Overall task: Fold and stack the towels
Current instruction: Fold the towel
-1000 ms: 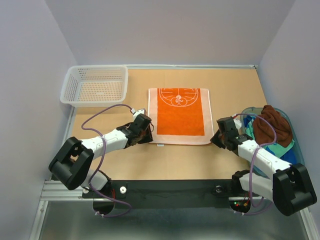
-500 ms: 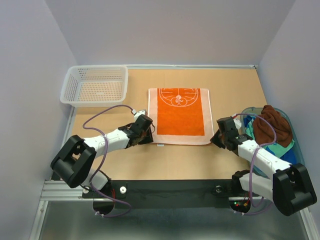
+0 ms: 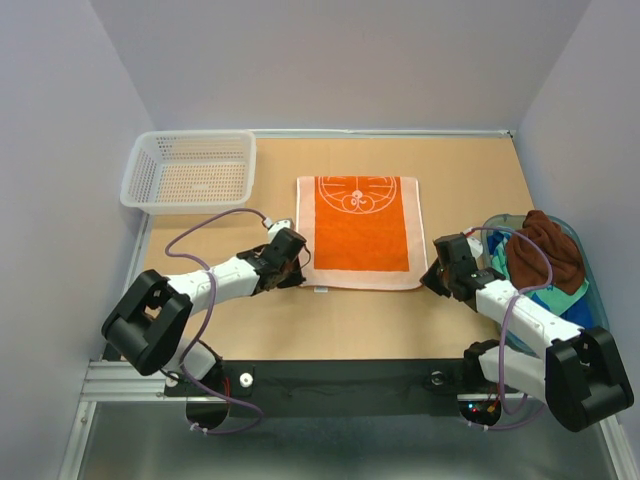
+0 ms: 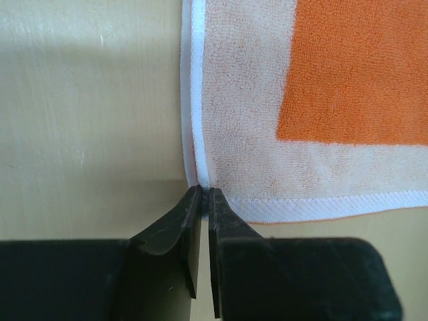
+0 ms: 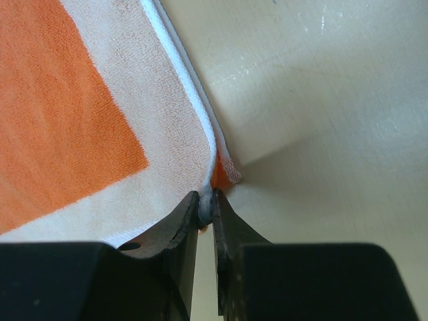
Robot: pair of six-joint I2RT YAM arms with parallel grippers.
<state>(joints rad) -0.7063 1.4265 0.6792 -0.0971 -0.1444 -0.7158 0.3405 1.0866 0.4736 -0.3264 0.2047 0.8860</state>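
An orange towel [image 3: 360,230] with a white circle pattern and pale border lies flat mid-table. My left gripper [image 3: 297,272] is at its near-left corner, and in the left wrist view that gripper [image 4: 204,192] is shut on the white hem of the orange towel [image 4: 348,73]. At the near-right corner my right gripper [image 3: 432,277] pinches the cloth; the right wrist view has this gripper [image 5: 206,199] shut on the lifted corner of the orange towel [image 5: 60,120]. A dark brown towel [image 3: 543,248] and blue-green towels [image 3: 556,300] lie heaped at the right.
A white mesh basket [image 3: 190,170] stands at the back left. A translucent blue-green tub [image 3: 592,290] holds the heaped towels by the right wall. Walls close in on three sides. Bare wooden table [image 3: 360,325] runs between the towel and the arm bases.
The left gripper's jaws have closed onto the towel's near-left corner. The right arm and the towel have not moved.
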